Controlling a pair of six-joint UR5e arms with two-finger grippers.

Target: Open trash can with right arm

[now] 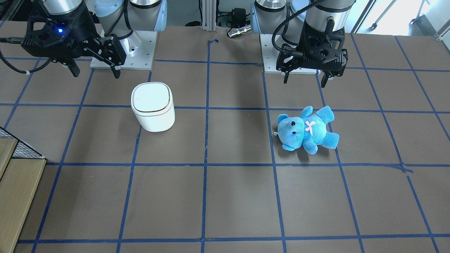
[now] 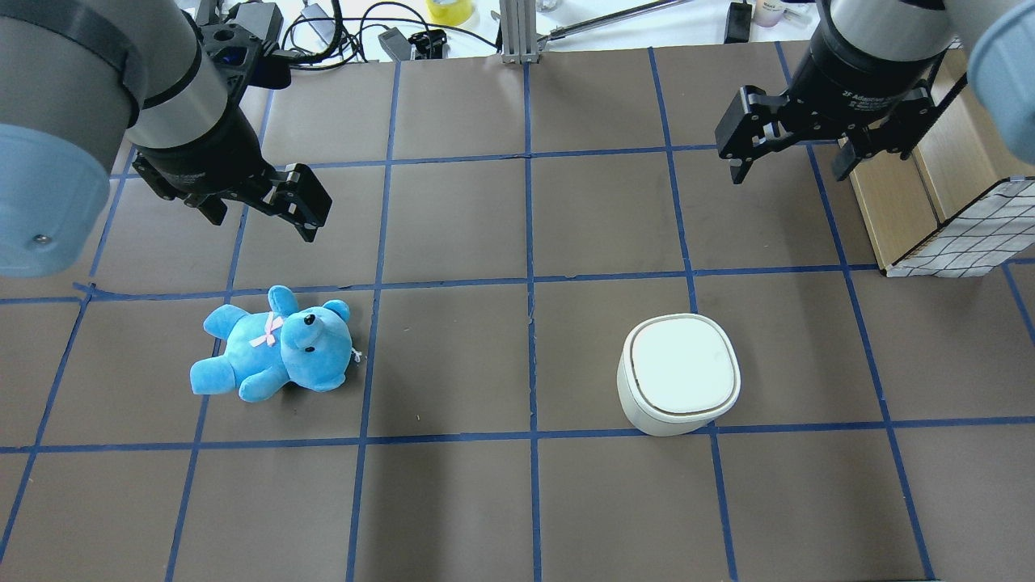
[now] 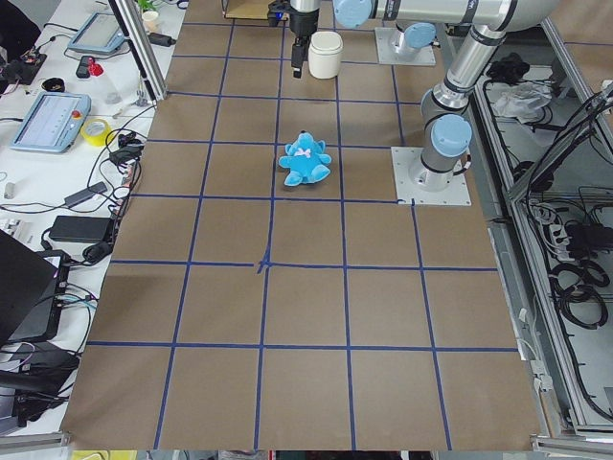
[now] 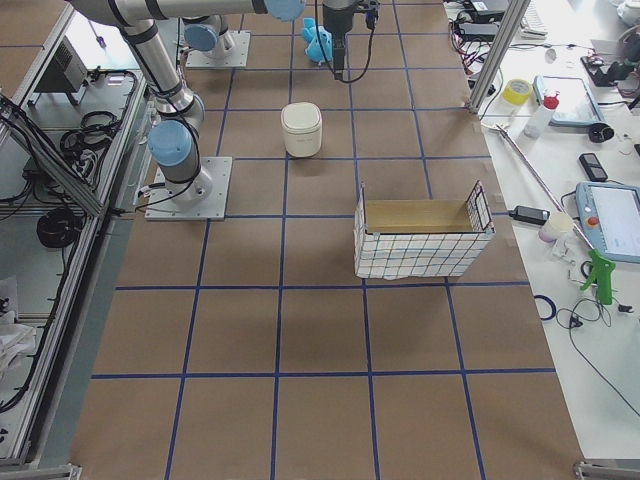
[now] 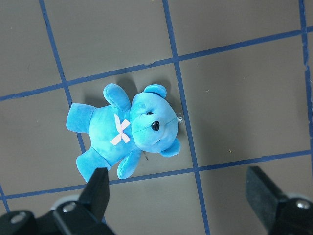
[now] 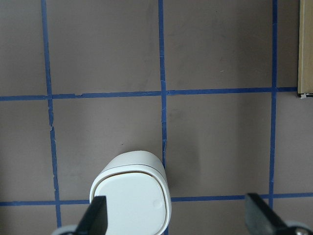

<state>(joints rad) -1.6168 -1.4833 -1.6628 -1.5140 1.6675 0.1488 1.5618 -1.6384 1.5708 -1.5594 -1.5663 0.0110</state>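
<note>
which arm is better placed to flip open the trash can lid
Right. The right end effector hangs open on the same side as the shut trash can; the left end effector is far off, by the teddy bear.

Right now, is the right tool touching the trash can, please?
Apart: the overhead view shows bare table between the right tool and the trash can.

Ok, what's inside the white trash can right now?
Cannot be seen: the trash can has its lid shut, covering the inside. Only the bare white lid top shows, with nothing resting on it.
</note>
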